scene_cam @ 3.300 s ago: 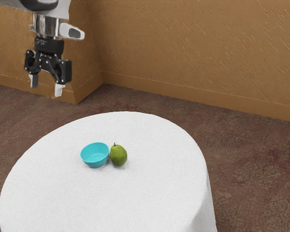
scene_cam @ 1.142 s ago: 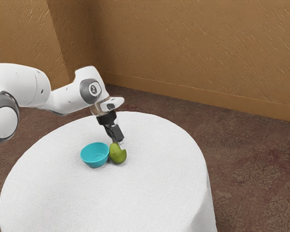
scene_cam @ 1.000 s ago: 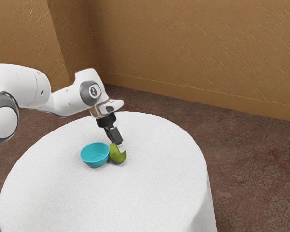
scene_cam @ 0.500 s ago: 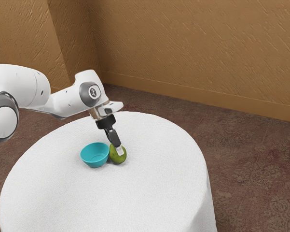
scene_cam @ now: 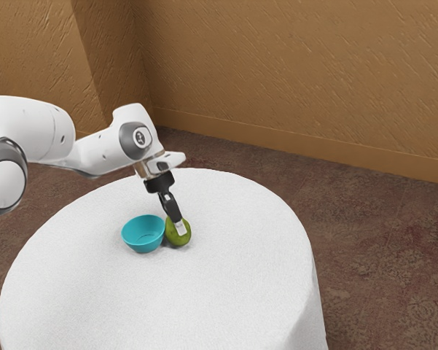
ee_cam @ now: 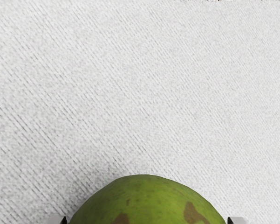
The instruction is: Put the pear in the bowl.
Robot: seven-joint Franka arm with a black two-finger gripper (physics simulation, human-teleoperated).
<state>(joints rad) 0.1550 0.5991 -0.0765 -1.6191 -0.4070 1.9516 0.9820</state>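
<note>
Pear [scene_cam: 173, 240] sits on the white tabletop [scene_cam: 204, 299], outside the turquoise bowl [scene_cam: 143, 246] and just beside it, toward the exterior view's right. Whether pear and bowl touch cannot be read. Bowl stands upright; the part of its inside that can be seen holds nothing.

Arm [scene_cam: 98, 149] enters from the exterior view's left and bends down over the tabletop. End effector [scene_cam: 180, 229] is at the pear, tilted, its lower end overlapping the fruit in the exterior view. State of the end effector: cannot tell whether it is wide, narrow or holding the pear.

Wrist view: rounded green skin of the pear near the hand, marked with brown patches [ee_cam: 194, 213], with woven white cloth beyond it.

Surroundings: brown patterned floor [scene_cam: 379, 248], tan textured wall [scene_cam: 291, 73] behind.
</note>
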